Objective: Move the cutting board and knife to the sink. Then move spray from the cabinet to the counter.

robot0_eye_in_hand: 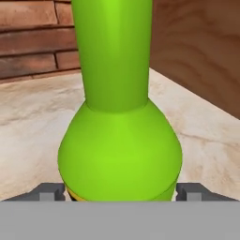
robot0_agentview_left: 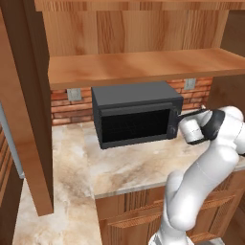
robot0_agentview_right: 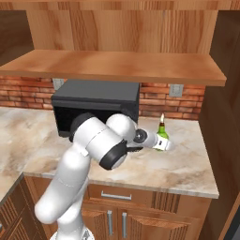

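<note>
The spray (robot0_eye_in_hand: 119, 140), a bright green bottle with a narrow neck, stands upright on the counter (robot0_agentview_right: 187, 168) at centre right of the right base view. The cabinet (robot0_agentview_right: 117, 28) spans the top of the frame, its lighter shelf board (robot0_agentview_right: 112, 65) beneath.

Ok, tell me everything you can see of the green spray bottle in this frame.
The spray is a bright green, glossy bottle with a bulbous lower body narrowing to a straight neck; a yellow strip of label shows near its base. It stands upright on the marbled counter, right of the microwave, near the brick wall. The open claw straddles its body, one fingertip on either side. Whether the tips touch it cannot be told.
</note>
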{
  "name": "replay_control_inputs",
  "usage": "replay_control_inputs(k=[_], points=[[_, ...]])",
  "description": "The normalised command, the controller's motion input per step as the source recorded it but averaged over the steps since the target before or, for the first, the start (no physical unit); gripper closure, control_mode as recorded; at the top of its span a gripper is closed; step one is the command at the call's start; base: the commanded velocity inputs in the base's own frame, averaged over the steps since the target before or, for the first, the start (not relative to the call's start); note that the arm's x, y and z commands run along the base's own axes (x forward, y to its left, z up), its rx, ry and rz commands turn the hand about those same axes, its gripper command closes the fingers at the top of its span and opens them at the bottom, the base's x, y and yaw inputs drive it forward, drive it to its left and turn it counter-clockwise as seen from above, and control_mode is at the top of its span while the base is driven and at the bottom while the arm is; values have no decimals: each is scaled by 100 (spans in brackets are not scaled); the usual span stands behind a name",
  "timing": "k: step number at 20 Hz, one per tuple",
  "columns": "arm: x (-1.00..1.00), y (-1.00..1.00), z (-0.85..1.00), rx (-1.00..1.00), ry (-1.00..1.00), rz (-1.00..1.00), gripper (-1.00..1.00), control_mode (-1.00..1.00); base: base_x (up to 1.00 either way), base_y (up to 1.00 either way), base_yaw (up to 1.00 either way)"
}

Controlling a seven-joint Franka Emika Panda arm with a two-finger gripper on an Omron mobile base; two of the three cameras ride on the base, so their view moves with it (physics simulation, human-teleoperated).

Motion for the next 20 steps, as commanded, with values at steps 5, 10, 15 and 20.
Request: replay_control_inputs(k=[5,10,15,20], points=[[-30,0,56,0,-15,0,-100,-100,0,0,0],[-42,0,34,0,-8,0,-100,-100,0,0,0],[-41,0,48,0,-5,0,-100,-100,0,0,0],[-80,-1,100,0,-6,0,-100,-100,0,0,0]])
